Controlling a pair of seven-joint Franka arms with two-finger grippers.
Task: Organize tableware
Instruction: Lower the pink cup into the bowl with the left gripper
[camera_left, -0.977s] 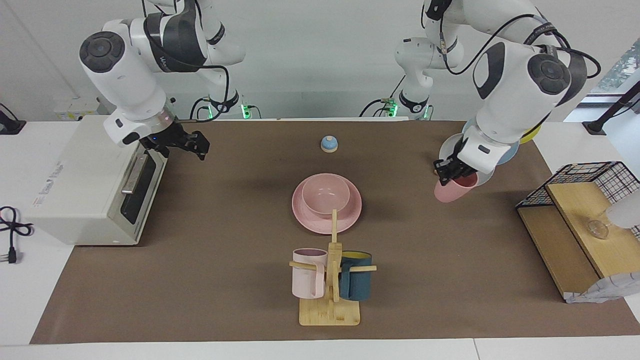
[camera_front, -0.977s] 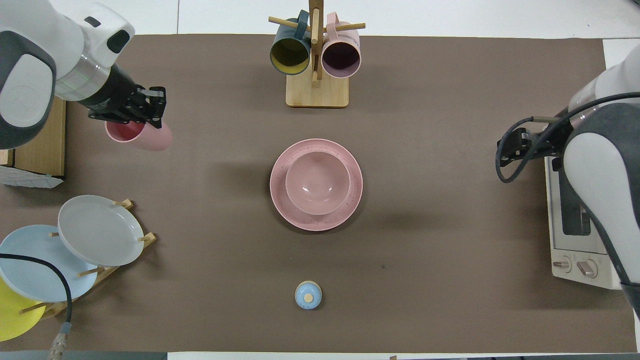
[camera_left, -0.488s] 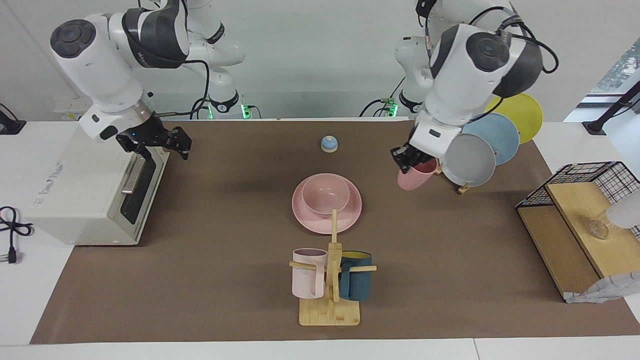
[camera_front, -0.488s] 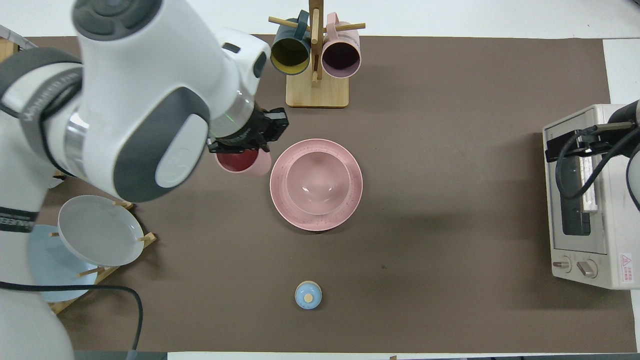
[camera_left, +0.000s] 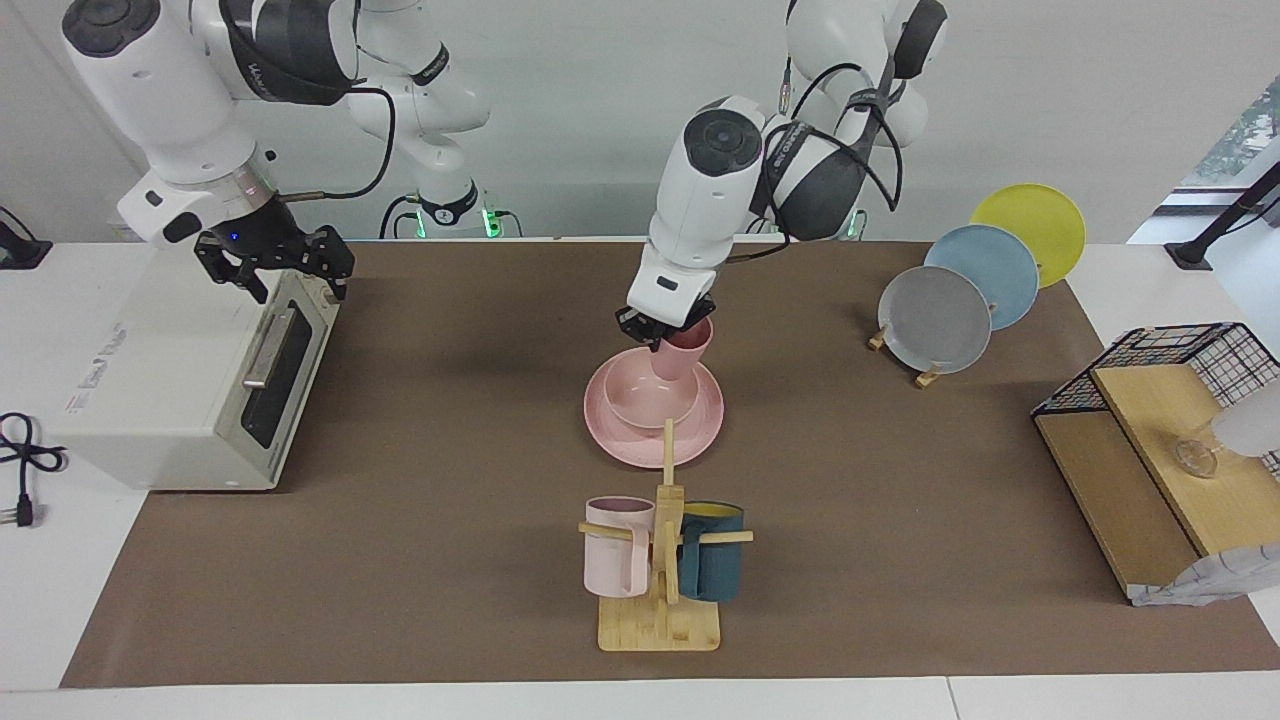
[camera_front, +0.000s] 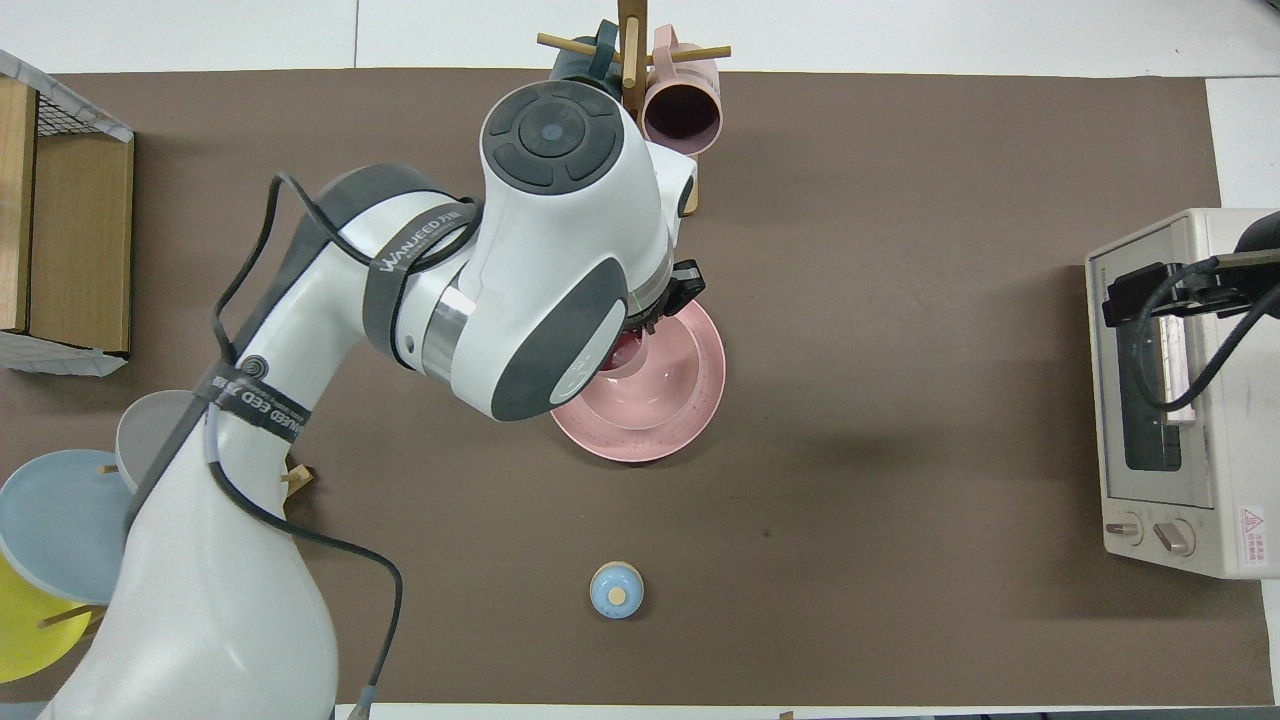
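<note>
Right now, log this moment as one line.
left end effector: shut on pink cup, over pink bowl | bowl: on pink plate | right end effector: open, waiting over toaster oven

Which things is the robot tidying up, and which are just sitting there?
Being tidied:
- pink cup, held by the left end effector over the bowl
- pink bowl, on the plate
- pink plate

Just sitting there:
- mug rack with two mugs
- grey, blue and yellow plates
- toaster oven
- small bell
- wire shelf
</note>
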